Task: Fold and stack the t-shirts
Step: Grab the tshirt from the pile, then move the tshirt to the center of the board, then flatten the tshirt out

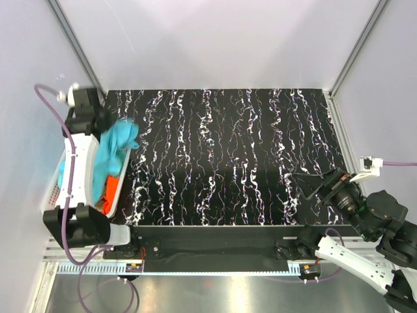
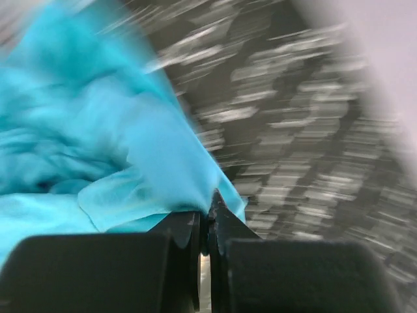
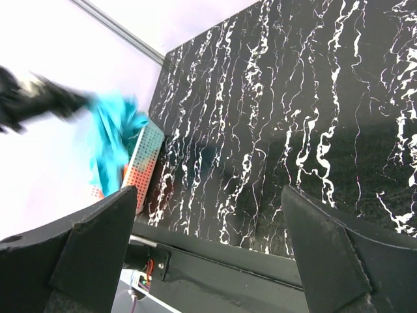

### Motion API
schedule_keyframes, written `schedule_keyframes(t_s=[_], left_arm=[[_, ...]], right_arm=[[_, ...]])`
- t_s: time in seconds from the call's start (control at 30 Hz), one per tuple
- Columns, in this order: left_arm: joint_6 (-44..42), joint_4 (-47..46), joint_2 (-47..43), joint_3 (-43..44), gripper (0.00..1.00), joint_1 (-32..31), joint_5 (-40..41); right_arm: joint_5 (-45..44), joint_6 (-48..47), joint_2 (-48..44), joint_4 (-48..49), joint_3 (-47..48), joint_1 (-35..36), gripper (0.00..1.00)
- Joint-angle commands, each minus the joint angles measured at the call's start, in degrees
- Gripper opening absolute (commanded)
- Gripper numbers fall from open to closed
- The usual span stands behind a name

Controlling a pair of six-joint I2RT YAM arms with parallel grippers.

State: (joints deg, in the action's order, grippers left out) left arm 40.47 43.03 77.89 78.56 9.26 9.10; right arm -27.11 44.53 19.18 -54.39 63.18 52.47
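A bright cyan t-shirt point(image 1: 116, 149) hangs bunched over the white lattice basket point(image 1: 122, 184) at the table's left edge. My left gripper point(image 1: 112, 127) is above the basket, shut on a fold of that cloth. In the left wrist view the cyan t-shirt point(image 2: 98, 130) fills the left side, and the left gripper point(image 2: 208, 210) pinches its edge between closed jaws. An orange-red t-shirt point(image 1: 112, 189) lies lower in the basket. My right gripper point(image 1: 313, 185) stands open and holds nothing at the near right of the table. The right wrist view shows the cyan t-shirt point(image 3: 112, 134) far off.
The black table with white marbling point(image 1: 228, 150) spreads between the arms. The basket point(image 3: 140, 166) stands at its left edge, half off the top. Pale walls and metal frame posts close in the back and sides. A dark rail runs along the near edge.
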Motion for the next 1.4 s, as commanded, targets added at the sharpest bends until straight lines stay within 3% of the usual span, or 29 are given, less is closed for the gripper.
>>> schedule_keyframes(t_s=[0.0, 0.07, 0.2, 0.37, 0.4, 0.43, 0.53, 0.63, 0.67, 0.73, 0.83, 1.1, 1.23, 1.37], left_arm=[[-1.27, -10.38, -5.46, 19.89, 0.00, -9.24, -14.34], [-0.48, -16.36, -5.82, 25.90, 0.00, -16.68, -19.71], [7.95, -28.07, -4.94, 28.93, 0.00, -23.66, -29.92], [11.12, -37.31, -6.69, 12.52, 0.02, -30.08, -32.23], [10.34, -37.49, -6.96, 9.27, 0.09, -30.78, -31.61], [9.72, -37.84, -6.96, 6.11, 0.31, -31.66, -31.43], [7.96, -39.33, -5.21, -7.08, 0.33, -32.02, -31.61], [3.32, -28.91, -1.17, -12.99, 0.67, -32.11, -26.17], [2.17, -23.92, -0.46, -13.61, 0.73, -32.19, -22.85], [-1.52, -21.24, 0.25, -15.71, 0.76, -32.89, -20.54], [-5.22, -18.68, -0.89, -17.82, 0.89, -37.01, -13.60], [-5.92, -28.52, 7.08, -21.00, 0.91, -47.13, -19.48], [-7.07, -30.10, 15.17, -16.71, 0.89, -49.77, -19.12], [-7.33, -27.92, 23.44, -9.41, 0.87, -49.69, -16.76]], right_arm=[[-1.71, -0.85, -1.07, 0.60, 1.07, 0.44, 1.00], [-1.63, -0.85, -1.86, 1.39, 0.90, 0.36, 1.00], [-1.63, 0.20, -2.74, 1.31, 1.42, 0.44, 1.00], [-1.71, 1.43, -3.80, 0.69, 1.16, 0.35, 1.00], [-1.89, 1.52, -3.80, -0.27, 1.07, 0.35, 1.00], [-2.33, 2.57, -3.45, -1.15, 1.16, 0.44, 1.00], [-6.36, 6.69, -2.40, -6.85, 2.47, 0.44, 1.00], [-8.65, 8.20, -2.39, -9.68, 3.35, 0.44, 1.00], [-8.74, 8.29, -2.57, -9.77, 3.01, 0.36, 1.00], [-9.88, 9.59, -3.18, -9.50, 1.87, 0.36, 1.00], [-11.90, 13.11, -2.49, -10.30, -2.17, 0.44, 1.00], [-13.57, 9.70, 8.58, -4.15, -5.17, 0.35, 1.00], [-13.51, 8.03, 15.87, -4.76, -3.59, 0.35, 0.97], [-9.46, 7.76, 16.68, -2.40, -4.98, 0.36, 0.91]])
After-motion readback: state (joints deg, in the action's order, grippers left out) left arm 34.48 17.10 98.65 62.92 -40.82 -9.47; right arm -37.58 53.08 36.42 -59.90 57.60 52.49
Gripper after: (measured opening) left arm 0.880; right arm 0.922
